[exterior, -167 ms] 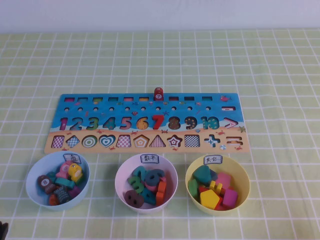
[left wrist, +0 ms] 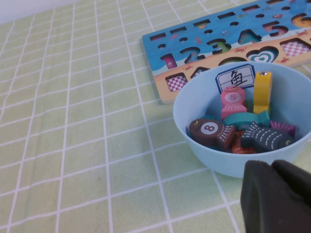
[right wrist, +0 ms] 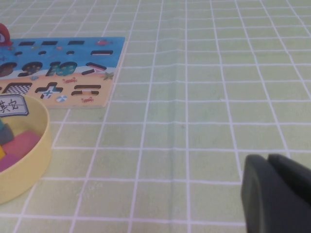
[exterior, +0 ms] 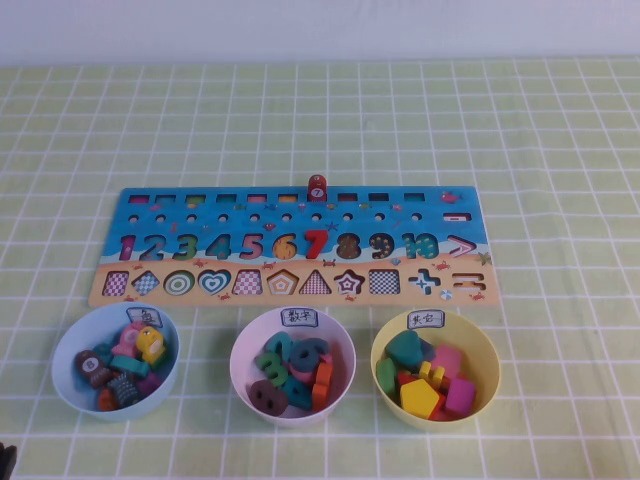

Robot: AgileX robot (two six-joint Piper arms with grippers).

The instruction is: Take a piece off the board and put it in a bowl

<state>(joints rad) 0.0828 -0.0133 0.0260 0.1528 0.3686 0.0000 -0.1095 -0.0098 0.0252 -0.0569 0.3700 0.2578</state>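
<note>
The red numeral 7 [exterior: 316, 244] lies in its slot on the long blue and tan board [exterior: 285, 215] in the middle of the table. The pale pinkish-white bowl [exterior: 243, 352] with a handwritten label stands in front of the board, holding several numerals. My left gripper [left wrist: 276, 196] is shut and empty, low beside the light blue bowl [left wrist: 214, 158] at the near left. My right gripper [right wrist: 277, 194] is shut and empty, low over bare cloth at the near right, beside the yellow bowl [right wrist: 34, 160]. Only the left gripper shows in the high view.
A small red peg [exterior: 317, 188] stands on the board's far edge. The light blue bowl [exterior: 70, 340] holds fish pieces, the yellow bowl [exterior: 484, 350] holds shape pieces. A green checked cloth covers the table.
</note>
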